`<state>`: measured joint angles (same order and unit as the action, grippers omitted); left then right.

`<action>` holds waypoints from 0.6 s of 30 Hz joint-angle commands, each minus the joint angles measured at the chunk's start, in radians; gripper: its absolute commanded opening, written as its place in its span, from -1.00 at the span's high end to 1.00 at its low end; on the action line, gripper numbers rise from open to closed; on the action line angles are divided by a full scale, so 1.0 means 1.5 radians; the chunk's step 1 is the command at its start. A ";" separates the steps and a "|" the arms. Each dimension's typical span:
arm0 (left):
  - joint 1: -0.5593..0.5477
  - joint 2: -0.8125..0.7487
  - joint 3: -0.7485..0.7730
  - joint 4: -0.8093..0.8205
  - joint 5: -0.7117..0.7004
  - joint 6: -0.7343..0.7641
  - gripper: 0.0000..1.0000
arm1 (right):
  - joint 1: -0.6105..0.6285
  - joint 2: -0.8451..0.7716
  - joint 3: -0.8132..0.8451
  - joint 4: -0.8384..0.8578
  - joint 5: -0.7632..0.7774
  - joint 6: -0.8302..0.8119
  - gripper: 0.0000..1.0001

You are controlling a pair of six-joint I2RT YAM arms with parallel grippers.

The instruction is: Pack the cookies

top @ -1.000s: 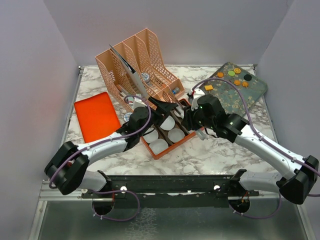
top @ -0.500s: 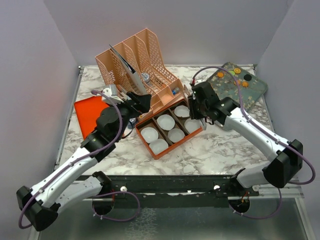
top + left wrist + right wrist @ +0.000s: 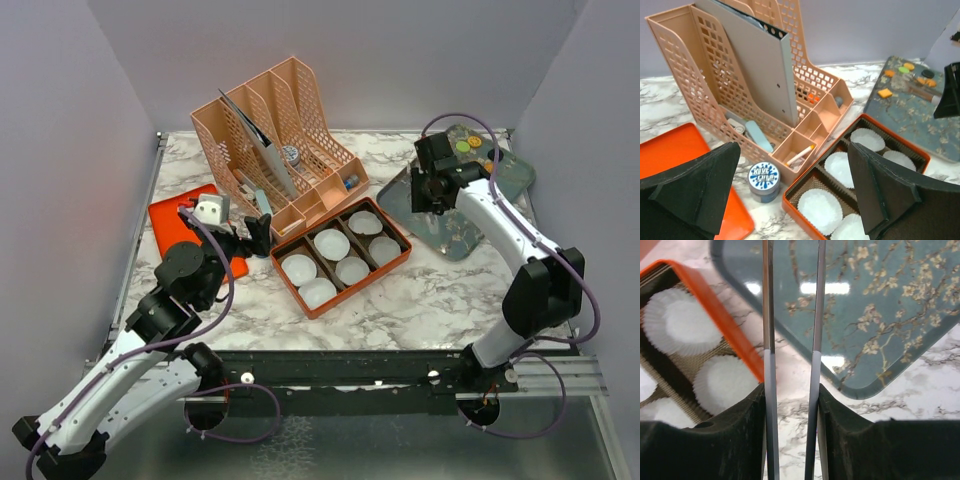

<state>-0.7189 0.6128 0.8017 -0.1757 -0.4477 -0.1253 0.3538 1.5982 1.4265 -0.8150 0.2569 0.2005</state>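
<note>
Nearest on the left, the left gripper [image 3: 252, 235] hovers with its jaws fully released and nothing between them. It stands above the marble table [image 3: 420, 300], between the flat orange plastic lid [image 3: 170, 225] and the orange rectangular box [image 3: 364, 284].

The box sits at mid-table and has three brown compartments, each holding two white paper cups [image 3: 351, 269]. Just left of the box, the small round blue-and-white tin [image 3: 764, 180] rests beside the near edge of the peach perforated desk organiser [image 3: 280, 140]. The organiser stands farther back.

On the far right, the right gripper [image 3: 792, 405] is clenched on the silver metal tweezers [image 3: 768, 340]. We see both blades running forward between its pads, above the near-left edge of the dark teal board with blossom print [image 3: 455, 230].

The cookies [image 3: 463, 146] lie on the far part of that board, well apart from the box. Among them we identify orange rounds, a yellow-orange square [image 3: 885, 93], a green round [image 3: 903, 69] and a black round [image 3: 928, 73].
</note>
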 commanded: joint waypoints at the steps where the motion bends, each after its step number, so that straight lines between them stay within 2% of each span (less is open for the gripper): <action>1: 0.004 -0.037 -0.041 -0.002 0.005 0.049 -0.98 | -0.042 0.048 0.036 -0.015 -0.005 -0.039 0.18; 9: 0.007 -0.059 -0.048 0.004 0.015 0.040 -0.98 | -0.102 0.123 0.062 0.005 -0.053 -0.101 0.01; 18: 0.007 -0.068 -0.054 0.009 0.017 0.036 -0.98 | -0.135 0.161 0.105 0.015 -0.099 -0.167 -0.07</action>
<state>-0.7143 0.5198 0.7361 -0.1810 -0.4400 -0.0811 0.1661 1.8122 1.5169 -0.8112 0.1665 0.0227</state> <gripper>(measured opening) 0.987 0.530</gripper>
